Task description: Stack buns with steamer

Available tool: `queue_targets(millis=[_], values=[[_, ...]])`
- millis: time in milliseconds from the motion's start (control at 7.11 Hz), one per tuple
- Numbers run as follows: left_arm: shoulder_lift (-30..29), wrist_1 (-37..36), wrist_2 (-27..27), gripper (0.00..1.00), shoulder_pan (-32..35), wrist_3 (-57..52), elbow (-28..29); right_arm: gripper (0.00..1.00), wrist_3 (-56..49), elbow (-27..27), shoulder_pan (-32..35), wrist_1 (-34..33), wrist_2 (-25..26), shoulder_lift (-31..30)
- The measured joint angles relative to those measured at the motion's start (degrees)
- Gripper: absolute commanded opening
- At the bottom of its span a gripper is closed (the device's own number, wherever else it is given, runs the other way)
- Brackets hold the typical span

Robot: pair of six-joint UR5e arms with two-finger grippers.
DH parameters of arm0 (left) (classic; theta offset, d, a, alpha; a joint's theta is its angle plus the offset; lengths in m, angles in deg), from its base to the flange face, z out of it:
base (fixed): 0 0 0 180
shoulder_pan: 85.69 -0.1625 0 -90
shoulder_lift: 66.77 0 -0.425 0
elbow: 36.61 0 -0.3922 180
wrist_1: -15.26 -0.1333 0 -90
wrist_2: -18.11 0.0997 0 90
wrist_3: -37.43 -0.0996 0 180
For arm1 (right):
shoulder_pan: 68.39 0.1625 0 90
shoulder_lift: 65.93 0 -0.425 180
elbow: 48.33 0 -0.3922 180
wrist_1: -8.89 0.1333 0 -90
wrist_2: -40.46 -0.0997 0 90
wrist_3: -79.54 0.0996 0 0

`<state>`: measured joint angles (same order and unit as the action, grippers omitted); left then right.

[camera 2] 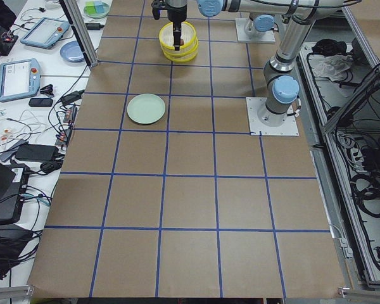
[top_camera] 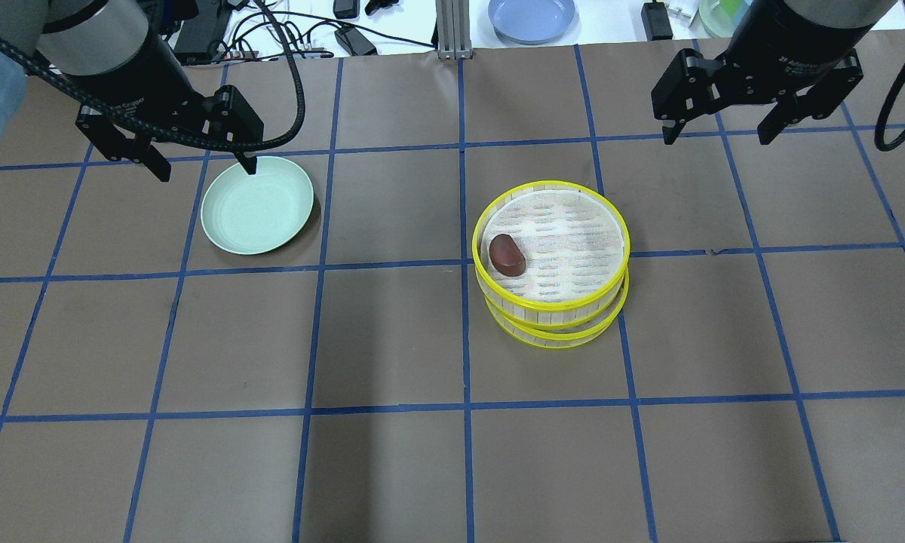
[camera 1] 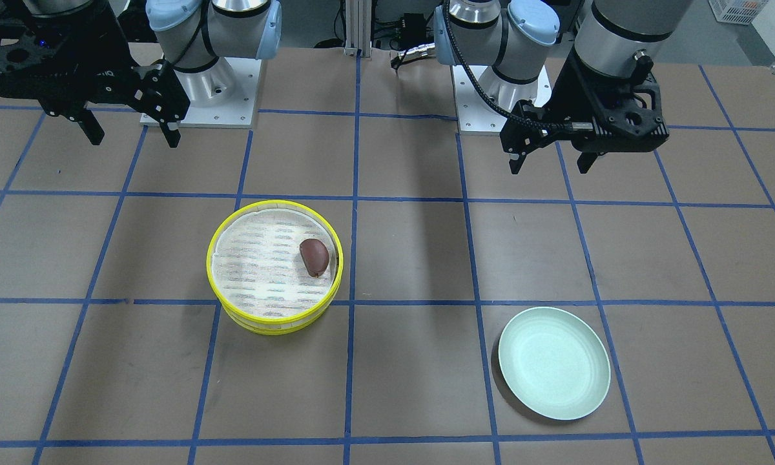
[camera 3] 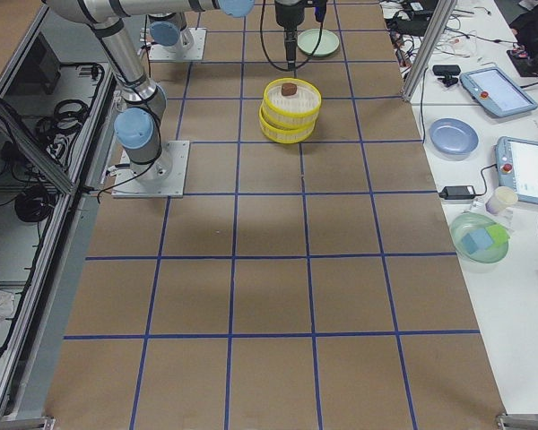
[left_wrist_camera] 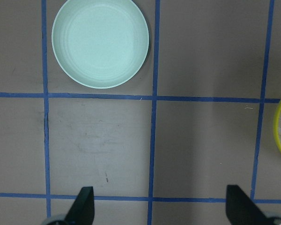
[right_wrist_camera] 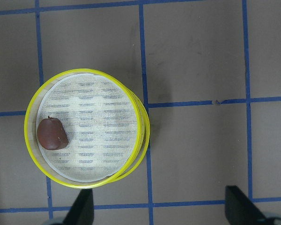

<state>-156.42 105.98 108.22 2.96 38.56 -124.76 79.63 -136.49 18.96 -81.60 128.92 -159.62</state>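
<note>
Both open and empty, left hand and right hand hover above the counter. The two-tier steamer, with the brown bun on top, lies below the right hand; the plate lies below the left.

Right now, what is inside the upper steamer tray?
One dark reddish-brown bun lies in the upper tray, near its rim. The lower tray is covered by it; its contents cannot be seen.

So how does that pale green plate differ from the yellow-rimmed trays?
The plate is one plain pale green dish. The steamer has bright yellow rims and a white slatted floor.
The plate lies low, while the steamer stands taller, as two tiers stacked.
Nothing lies on the plate, but the steamer's top tier holds a dark reddish-brown bun.
Both are round.
</note>
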Motion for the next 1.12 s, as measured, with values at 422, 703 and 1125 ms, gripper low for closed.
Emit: queue_targets(millis=[422, 703, 1125], values=[[0.2, -0.2, 0.5, 1.0, -0.3, -0.2, -1.2, 1.0, 0.0, -0.1, 0.0, -0.1, 0.1, 0.0], [0.3, -0.1, 0.7, 1.0, -0.6, -0.4, -1.3, 1.0, -0.1, -0.1, 0.0, -0.4, 0.0, 0.1], [0.3, 0.0, 0.8, 1.0, -1.2, -0.7, -1.3, 1.0, -0.1, -0.1, -0.2, -1.8, 0.2, 0.2]])
